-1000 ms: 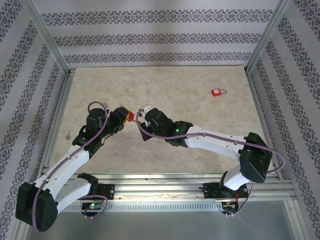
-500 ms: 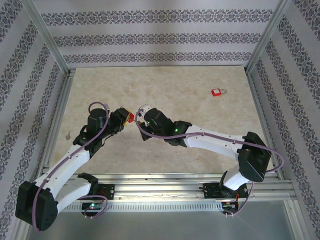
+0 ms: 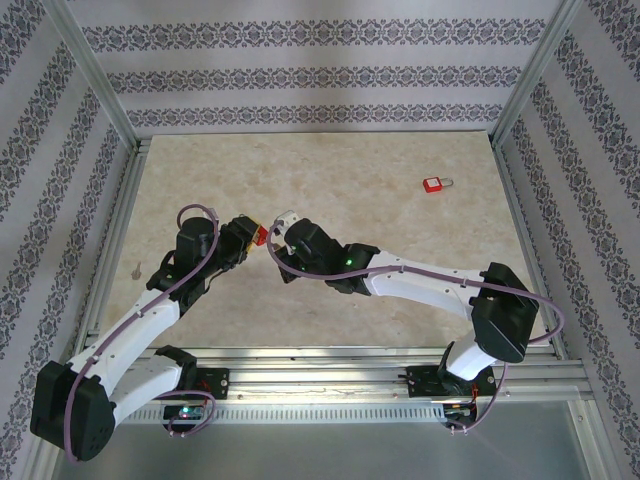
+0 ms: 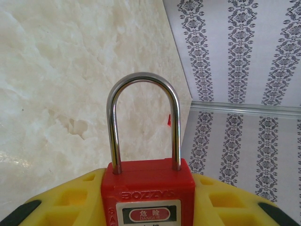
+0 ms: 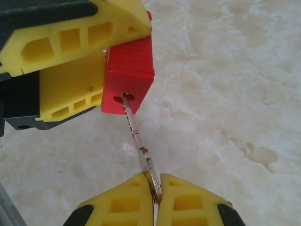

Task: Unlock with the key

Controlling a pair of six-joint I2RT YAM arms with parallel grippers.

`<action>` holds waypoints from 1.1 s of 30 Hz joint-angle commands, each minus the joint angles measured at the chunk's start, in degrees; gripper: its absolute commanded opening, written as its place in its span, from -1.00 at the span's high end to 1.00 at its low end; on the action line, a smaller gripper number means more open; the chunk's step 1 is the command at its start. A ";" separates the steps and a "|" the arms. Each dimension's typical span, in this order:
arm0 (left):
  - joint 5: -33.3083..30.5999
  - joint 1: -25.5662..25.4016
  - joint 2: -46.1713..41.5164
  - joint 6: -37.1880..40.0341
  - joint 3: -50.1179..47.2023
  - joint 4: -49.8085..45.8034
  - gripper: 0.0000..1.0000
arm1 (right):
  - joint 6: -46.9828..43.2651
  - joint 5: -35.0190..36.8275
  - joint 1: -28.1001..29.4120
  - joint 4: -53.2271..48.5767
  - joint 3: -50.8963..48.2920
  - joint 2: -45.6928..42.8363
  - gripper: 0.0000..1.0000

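Facing inward | left jaws clamp padlock (image 5: 129, 70) | right jaws: key (image 5: 135, 129) at keyhole (image 5: 126, 97)

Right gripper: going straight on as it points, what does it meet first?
Probably the red plastic padlock; the silver metal key pinched in the right gripper has its tip at the keyhole.

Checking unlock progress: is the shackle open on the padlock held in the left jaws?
No, both legs of the shackle sit down in the red padlock body.
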 commanded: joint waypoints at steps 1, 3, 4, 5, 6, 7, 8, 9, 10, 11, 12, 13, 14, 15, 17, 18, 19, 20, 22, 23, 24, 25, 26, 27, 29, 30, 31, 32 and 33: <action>0.18 -1.43 -0.33 -1.24 1.53 2.16 1.00 | -0.14 0.27 0.98 1.44 1.33 1.11 1.00; 0.27 -1.52 -0.28 -1.09 1.68 2.31 1.00 | -0.10 0.29 0.98 1.52 1.20 1.05 1.00; 0.27 -1.54 -0.31 -1.06 1.73 2.19 1.00 | -0.08 0.25 0.94 1.60 1.20 0.94 1.00; 0.28 -1.52 -0.39 -1.03 1.49 2.33 1.00 | -0.05 0.28 0.81 1.61 1.22 0.85 1.00; 0.32 -1.61 -0.31 -1.21 1.25 2.80 1.00 | -0.06 0.26 0.90 1.58 1.21 0.84 1.00; 0.25 -1.61 -0.28 -1.21 0.99 2.98 1.00 | 0.04 0.25 0.89 1.60 1.20 0.76 1.00; 0.03 -1.61 -0.34 -1.32 0.78 3.01 1.00 | 0.12 0.06 0.91 1.65 1.20 0.69 1.00; -0.20 -1.62 -0.45 -1.41 0.52 3.28 1.00 | 0.23 -0.11 0.85 1.64 1.20 0.72 1.00; -0.33 -1.62 -0.46 -1.40 0.47 3.31 1.00 | 0.39 -0.19 0.89 1.65 1.18 0.75 1.00; -0.35 -1.61 -0.32 -1.63 0.38 3.48 1.00 | 0.59 -0.30 0.85 1.74 1.09 0.80 1.00; -0.21 -1.61 -0.36 -1.74 0.34 3.88 1.00 | 0.68 -0.51 0.90 1.89 0.94 0.67 1.00; -0.33 -1.61 -0.48 -1.76 0.49 3.75 1.00 | 0.63 -0.69 0.85 1.99 0.85 0.67 1.00; -0.68 -1.65 -0.77 -1.47 0.63 3.43 1.00 | 0.68 -0.74 0.89 2.13 0.86 0.58 1.00; -1.23 -1.60 -1.05 -1.20 0.75 3.06 1.00 | 0.66 -0.65 0.89 2.00 0.93 0.58 1.00; -1.91 -1.60 -1.41 -0.84 0.97 2.24 1.00 | 0.80 -0.65 0.87 1.94 0.93 0.42 1.00; -1.84 -1.63 -1.36 -1.04 0.91 2.39 1.00 | 0.78 -0.59 0.84 2.01 0.87 0.32 1.00; -1.69 -1.61 -1.30 -1.13 0.80 2.50 1.00 | 0.80 -0.57 0.90 2.00 0.89 0.16 1.00; -1.86 -1.61 -1.37 -1.23 0.79 2.21 1.00 | 0.79 -0.61 0.84 2.04 0.76 0.01 1.00; -2.28 -1.62 -1.44 -1.11 1.06 2.14 1.00 | 0.70 -0.65 0.99 2.12 0.71 -0.21 1.00; -2.08 -1.63 -1.07 -0.75 1.65 1.67 1.00 | 0.57 -0.59 0.99 2.03 0.79 -0.17 1.00; -1.37 -1.63 -0.40 -0.26 2.50 1.01 1.00 | 0.31 -0.33 1.09 1.92 0.82 -0.13 1.00; -0.70 -1.64 0.17 -0.02 3.15 0.75 1.00 | 0.15 -0.18 1.22 1.81 0.95 -0.04 1.00; -0.27 -1.61 0.61 0.27 3.66 0.37 1.00 | -0.16 0.02 1.22 1.63 0.94 0.05 1.00; -0.19 -1.74 0.79 0.57 4.11 -0.18 1.00 | -0.39 0.36 1.33 1.64 0.95 0.05 1.00; -0.47 -1.72 0.75 1.37 4.81 -1.99 1.00 | -0.81 1.01 1.34 1.79 1.06 0.14 1.00; -0.68 -1.76 0.80 1.70 4.99 -2.79 1.00 | -1.08 1.11 1.32 1.69 1.26 0.06 1.00; -0.52 -1.85 0.83 1.60 4.79 -2.63 1.00 | -1.36 1.28 1.37 1.77 1.50 -0.01 1.00; -0.36 -1.78 0.95 1.27 4.58 -2.11 1.00 | -1.75 1.57 1.49 1.74 1.75 0.01 1.00; -0.06 -1.82 0.97 0.90 4.39 -1.55 1.00 | -2.20 2.12 1.68 1.40 2.17 0.11 1.00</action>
